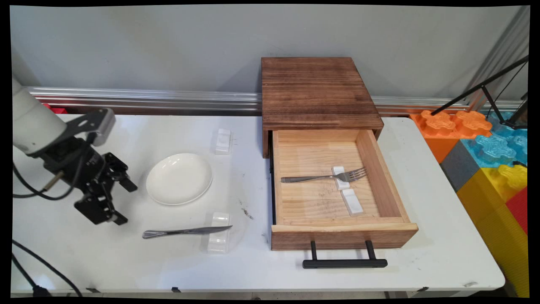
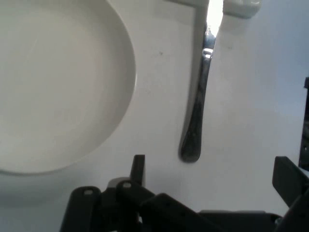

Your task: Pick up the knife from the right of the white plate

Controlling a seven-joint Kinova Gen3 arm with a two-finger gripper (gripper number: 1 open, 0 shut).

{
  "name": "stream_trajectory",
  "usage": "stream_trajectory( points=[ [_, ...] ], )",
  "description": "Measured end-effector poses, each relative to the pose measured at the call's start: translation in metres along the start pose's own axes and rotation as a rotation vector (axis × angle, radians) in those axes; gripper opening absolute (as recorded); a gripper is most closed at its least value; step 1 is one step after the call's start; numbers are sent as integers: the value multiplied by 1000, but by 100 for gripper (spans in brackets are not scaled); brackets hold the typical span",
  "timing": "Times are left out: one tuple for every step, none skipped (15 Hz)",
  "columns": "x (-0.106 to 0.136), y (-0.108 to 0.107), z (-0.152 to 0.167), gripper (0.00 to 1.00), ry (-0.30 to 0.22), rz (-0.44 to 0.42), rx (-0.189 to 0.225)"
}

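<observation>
Hovering over the white table point(image 1: 126, 261), the gripper point(image 1: 125, 198) sits to the left of the white plate point(image 1: 179, 178), fingers spread apart with nothing between them. Main view: one finger point(image 1: 126, 182) points toward the plate's left rim, the other point(image 1: 119, 218) lies nearer the camera, toward the knife handle.

Knife point(image 1: 185, 231) lies on the table on the near side of the plate, handle toward the gripper, blade tip laid across a white rest point(image 1: 219, 238). A second white rest point(image 1: 222, 141) stands on the far side of the plate, bare.

Right of the plate, a wooden box point(image 1: 316, 90) has its drawer point(image 1: 344, 236) pulled out, black handle point(image 1: 344, 263) facing the camera. Inside the drawer a fork point(image 1: 322, 177) lies with its neck on a small white rest point(image 1: 340, 178); another white rest point(image 1: 352, 202) lies just beside it, apparently touching end to end.

Hand view only: plate point(image 2: 58, 87) fills the left, knife point(image 2: 195, 121) runs up the middle with its handle end closest to the fingers point(image 2: 138, 169), and the rest point(image 2: 241, 7) is cut off at the top edge. Drawer, box and fork do not appear in this view. Height of the gripper above the table is hard to judge from either view.
</observation>
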Motion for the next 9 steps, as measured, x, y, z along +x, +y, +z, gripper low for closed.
stream_trajectory(
  points=[
    [2,1,4,100,1,-1,-2],
    [6,3,10,100,3,-1,-5],
    [10,4,16,100,5,0,-7],
    [14,4,21,100,8,3,-8],
    [18,5,27,100,11,7,-9],
    [23,5,34,100,15,14,-10],
    [26,5,39,100,18,20,-10],
    [30,5,45,100,21,28,-10],
    [34,5,52,100,23,37,-12]
  ],
)
